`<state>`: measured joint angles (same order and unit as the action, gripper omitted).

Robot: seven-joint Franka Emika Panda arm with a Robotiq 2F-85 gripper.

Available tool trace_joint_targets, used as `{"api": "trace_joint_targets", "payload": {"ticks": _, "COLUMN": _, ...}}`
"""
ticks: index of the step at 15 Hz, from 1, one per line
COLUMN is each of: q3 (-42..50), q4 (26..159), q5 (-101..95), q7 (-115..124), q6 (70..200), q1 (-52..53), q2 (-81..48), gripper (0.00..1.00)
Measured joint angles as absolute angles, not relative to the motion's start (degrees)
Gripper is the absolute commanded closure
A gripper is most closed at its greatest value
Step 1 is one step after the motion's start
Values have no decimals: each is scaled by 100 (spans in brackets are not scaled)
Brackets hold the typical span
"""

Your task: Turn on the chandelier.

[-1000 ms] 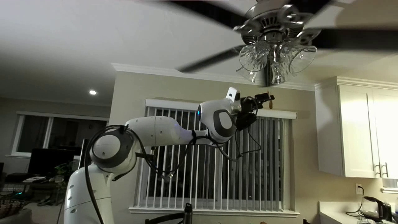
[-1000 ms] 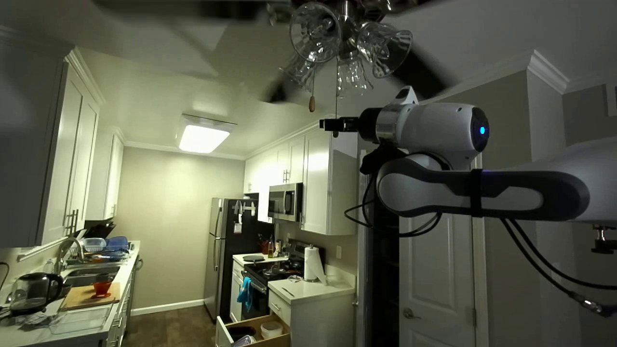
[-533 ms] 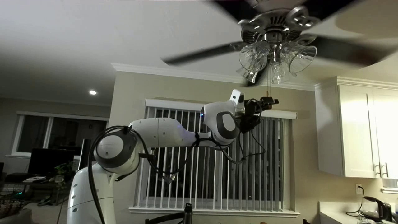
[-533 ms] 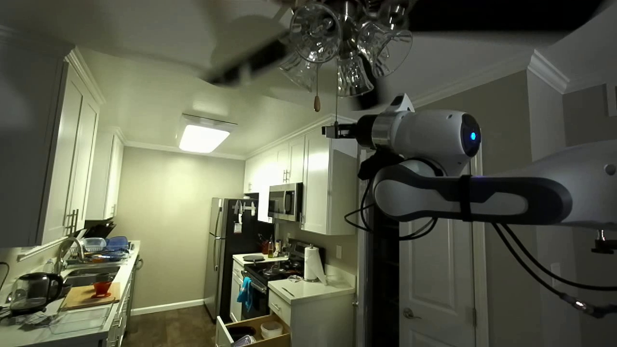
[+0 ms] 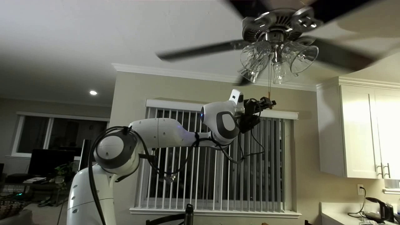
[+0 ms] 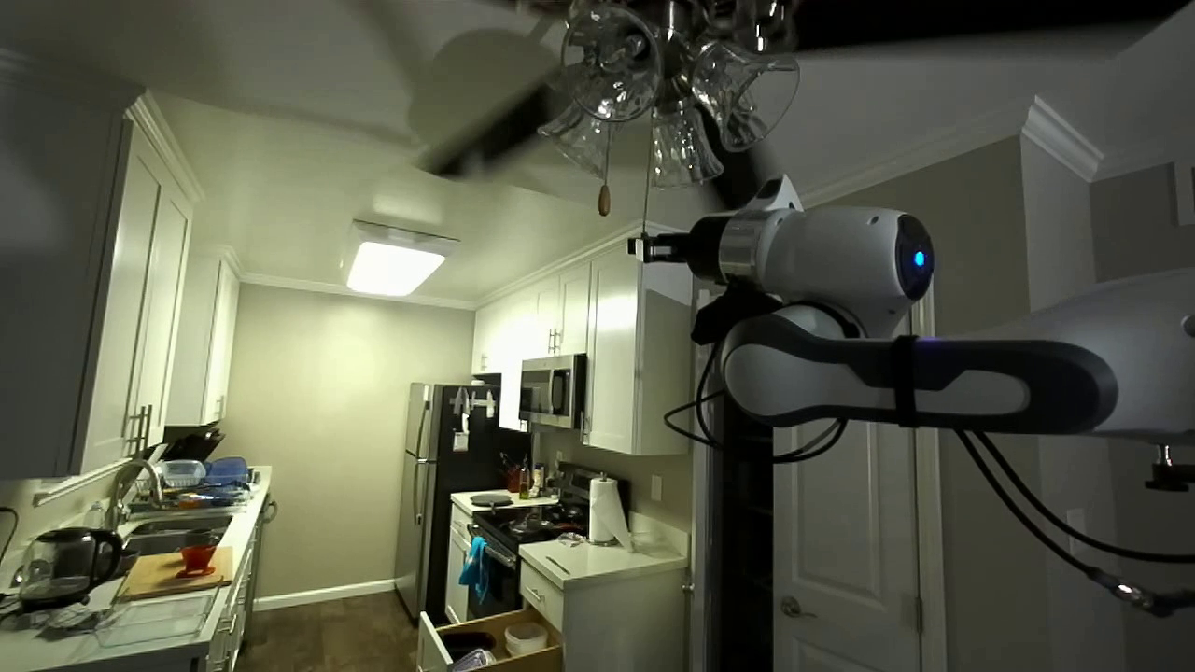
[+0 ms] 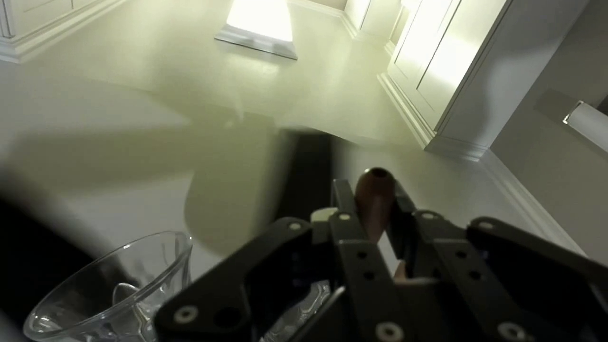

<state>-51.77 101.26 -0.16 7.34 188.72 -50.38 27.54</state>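
In both exterior views the end effector [image 6: 640,248] sits lower and farther forward than a second ago, and slightly higher and drawn back against half a second ago. The arm [image 5: 170,131] shows the same small shift. In an exterior view, the chain [image 6: 646,201] running down to the end effector hangs vertical in the earlier frames; its lower end now leans slightly toward the left of that picture. A second ago a pull shows just below the end effector; now the chain ends at it. The loose pull [image 6: 604,201], apart from the end effector, is displaced slightly leftward in the same picture since half a second ago. The fan blades [image 5: 203,50] stand at a different angle, their outer ends motion-blurred.

In the wrist view the end effector is drawn in to about the width of the brown pull [image 7: 375,199] and pinches it. The fingers [image 7: 344,199] stand parallel, one on each side of the pull. A tan patch [image 7: 400,270] shows lower down between them; its identity cannot be told.

The chandelier [image 5: 275,37] is mounted on the ceiling, above the end effector. Its glass shades [image 5: 256,57] are unlit, unchanged from the earlier frames. One shade appears at the lower left of the wrist view.
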Motion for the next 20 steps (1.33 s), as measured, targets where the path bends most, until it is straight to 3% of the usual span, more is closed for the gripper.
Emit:
{"api": "trace_joint_targets", "payload": {"ticks": 14, "q3": -4869, "q4": 10364, "q5": -16, "q7": 734, "q6": 18677, "q1": -5297, "q2": 2892, "gripper": 93}}
{"api": "trace_joint_targets", "payload": {"ticks": 15, "q3": -4869, "q4": 10372, "q5": -16, "q7": 734, "q6": 18677, "q1": -5296, "q2": 2907, "gripper": 56}}
{"api": "trace_joint_targets", "payload": {"ticks": 16, "q3": -4872, "q4": 10381, "q5": -16, "q7": 734, "q6": 18676, "q1": -5291, "q2": 2925, "gripper": 55}}
{"api": "trace_joint_targets", "payload": {"ticks": 20, "q3": -4894, "q4": 10552, "q5": -15, "q7": 748, "q6": 18497, "q1": -5209, "q2": 2991, "gripper": 30}}
